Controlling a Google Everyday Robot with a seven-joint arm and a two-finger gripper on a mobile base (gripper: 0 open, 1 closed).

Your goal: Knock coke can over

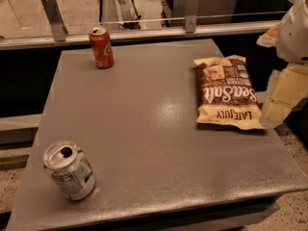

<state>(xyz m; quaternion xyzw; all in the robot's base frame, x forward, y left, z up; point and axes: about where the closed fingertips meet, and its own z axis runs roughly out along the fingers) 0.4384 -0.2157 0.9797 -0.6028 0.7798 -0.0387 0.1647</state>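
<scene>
The coke can (101, 47) is red-orange with white script and a silver top. It stands upright near the far left corner of the grey table (144, 129). My gripper (283, 97) is at the right edge of the view, beside the table's right side and just right of a chip bag. It is far from the coke can and holds nothing that I can see.
A silver-white can (70, 170) with green-and-black print stands near the front left corner. A brown and cream chip bag (226, 92) lies flat at the right side. A metal rail with glass (144, 32) runs behind the table's far edge.
</scene>
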